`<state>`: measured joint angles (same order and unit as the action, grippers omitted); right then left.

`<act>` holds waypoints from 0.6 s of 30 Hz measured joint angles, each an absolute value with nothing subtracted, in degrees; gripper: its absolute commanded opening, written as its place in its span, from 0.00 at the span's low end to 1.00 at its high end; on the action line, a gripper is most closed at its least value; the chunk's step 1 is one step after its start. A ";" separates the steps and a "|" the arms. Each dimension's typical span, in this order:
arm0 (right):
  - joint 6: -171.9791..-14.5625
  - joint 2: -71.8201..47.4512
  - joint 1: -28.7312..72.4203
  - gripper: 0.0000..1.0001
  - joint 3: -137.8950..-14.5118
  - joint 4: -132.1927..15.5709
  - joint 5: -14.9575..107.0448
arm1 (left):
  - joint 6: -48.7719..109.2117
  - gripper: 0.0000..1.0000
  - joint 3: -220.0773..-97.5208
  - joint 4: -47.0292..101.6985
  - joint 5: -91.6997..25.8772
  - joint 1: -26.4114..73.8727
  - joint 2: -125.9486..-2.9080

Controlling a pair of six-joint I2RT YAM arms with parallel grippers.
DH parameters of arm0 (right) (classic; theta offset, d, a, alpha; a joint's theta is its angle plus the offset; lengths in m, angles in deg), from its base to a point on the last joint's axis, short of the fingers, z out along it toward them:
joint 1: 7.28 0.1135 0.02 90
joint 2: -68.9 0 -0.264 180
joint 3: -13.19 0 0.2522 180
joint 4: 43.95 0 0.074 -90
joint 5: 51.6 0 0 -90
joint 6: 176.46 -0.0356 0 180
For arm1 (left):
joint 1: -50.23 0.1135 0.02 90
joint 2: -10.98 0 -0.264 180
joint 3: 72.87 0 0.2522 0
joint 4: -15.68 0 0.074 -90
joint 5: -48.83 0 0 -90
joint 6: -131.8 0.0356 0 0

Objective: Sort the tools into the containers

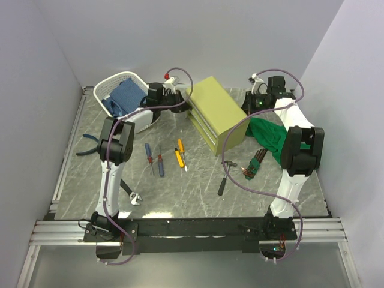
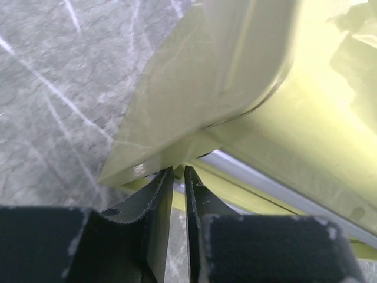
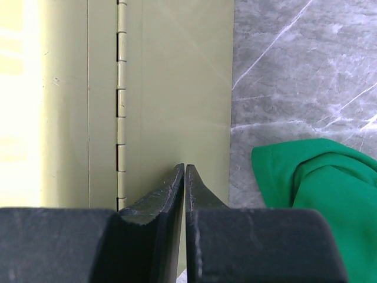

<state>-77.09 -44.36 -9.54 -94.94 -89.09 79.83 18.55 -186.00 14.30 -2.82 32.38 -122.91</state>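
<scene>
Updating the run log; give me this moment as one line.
left end effector: slightly open, at chest corner | right end effector: shut, at chest hinge | tools: unsorted, on table

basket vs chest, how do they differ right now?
Basket is white, oval, open lattice; chest is olive-green, boxy, solid-walled. Basket is open-topped with a blue cloth inside; chest's contents are hidden. Both sit at the far side of the table, and no tool shows in either.

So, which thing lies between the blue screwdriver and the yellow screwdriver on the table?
A second blue screwdriver lies between the blue screwdriver and the yellow screwdriver. Only the top external view shows this.
</scene>
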 measured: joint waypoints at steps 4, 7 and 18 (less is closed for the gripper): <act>-77.05 -44.33 -9.52 0.18 -94.94 -89.24 79.26 | 18.60 0.30 -187.38 14.67 -2.63 31.58 -123.30; -77.13 -43.74 -9.52 0.29 -94.94 -89.64 76.93 | 17.99 0.42 -186.90 14.52 -2.82 31.64 -123.02; -78.12 -35.70 -9.85 0.42 -99.46 -88.30 66.89 | 10.45 0.50 -171.18 20.68 -5.56 37.13 -105.51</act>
